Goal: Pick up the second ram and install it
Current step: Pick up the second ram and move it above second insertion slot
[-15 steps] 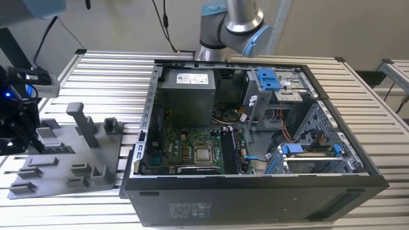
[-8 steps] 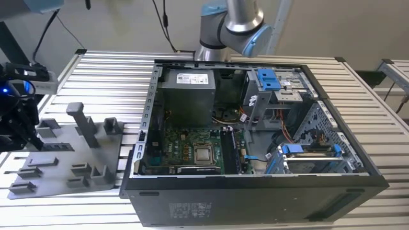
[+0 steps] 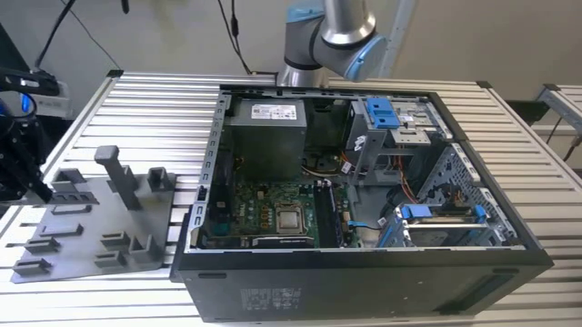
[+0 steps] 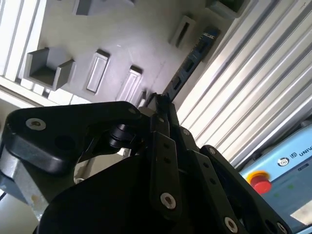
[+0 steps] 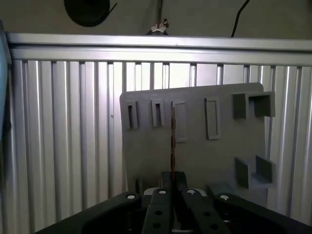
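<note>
Your gripper (image 5: 173, 179) is clamped on the ram (image 5: 172, 136), which juts edge-on from its fingertips over the grey fixture (image 5: 195, 156). You have slatted table (image 5: 63, 136) around the fixture, with the case (image 3: 364, 286) just beside it on the exterior view's right.

Your arm (image 3: 329, 34), grey tube and blue-capped joint, stood at the back in the exterior view, your gripper (image 5: 173, 179) showed black linkages converging in both wrist views, jaws pressed together on the second ram (image 5: 172, 139), which stuck straight out beyond them
</note>
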Available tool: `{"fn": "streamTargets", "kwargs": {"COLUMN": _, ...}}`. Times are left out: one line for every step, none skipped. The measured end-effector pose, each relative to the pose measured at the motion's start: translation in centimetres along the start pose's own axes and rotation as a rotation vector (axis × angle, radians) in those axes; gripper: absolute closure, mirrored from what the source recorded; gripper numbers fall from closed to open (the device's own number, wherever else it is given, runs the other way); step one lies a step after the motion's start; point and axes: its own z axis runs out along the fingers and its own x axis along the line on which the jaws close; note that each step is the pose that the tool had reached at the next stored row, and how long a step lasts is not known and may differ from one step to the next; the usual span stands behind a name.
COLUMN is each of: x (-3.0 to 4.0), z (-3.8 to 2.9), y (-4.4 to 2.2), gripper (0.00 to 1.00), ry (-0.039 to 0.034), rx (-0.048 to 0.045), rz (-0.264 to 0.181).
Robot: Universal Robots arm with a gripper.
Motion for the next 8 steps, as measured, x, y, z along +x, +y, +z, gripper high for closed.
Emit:
{"fn": "streamTargets", "kwargs": {"x": -0.02, "z": -0.39, "y": -0.01, "gripper": 0.86, "ry": -0.0003, "rx": 0.0001, "rz": 0.0}}
{"fn": "streamTargets", "kwargs": {"x": -0.04, "z": -0.79, "y": -0.01, "gripper": 0.86, "ry": -0.0005, "rx": 0.0001, "rz": 0.0}}
{"fn": "streamTargets", "kwargs": {"x": -0.05, "z": -1.1, "y": -0.01, "gripper": 0.86, "ry": -0.0007, "rx": 0.0, "rz": 0.0}}
{"fn": "streamTargets", "kwargs": {"x": -0.06, "z": -1.27, "y": -0.02, "gripper": 0.86, "ry": -0.0008, "rx": 0.0001, "rz": 0.0}}
{"fn": "streamTargets", "kwargs": {"x": -0.08, "z": -1.42, "y": -0.02, "gripper": 0.86, "ry": -0.0009, "rx": 0.0, "rz": 0.0}}
{"fn": "streamTargets", "kwargs": {"x": -0.1, "z": -1.54, "y": -0.02, "gripper": 0.86, "ry": -0.0009, "rx": 0.0001, "rz": -0.001}}
{"fn": "streamTargets", "kwargs": {"x": -0.16, "z": -1.64, "y": -0.02, "gripper": 0.86, "ry": -0.001, "rx": 0.0001, "rz": -0.002}}
{"fn": "streamTargets", "kwargs": {"x": -0.22, "z": -1.72, "y": -0.02, "gripper": 0.86, "ry": -0.0011, "rx": 0.0001, "rz": -0.003}}
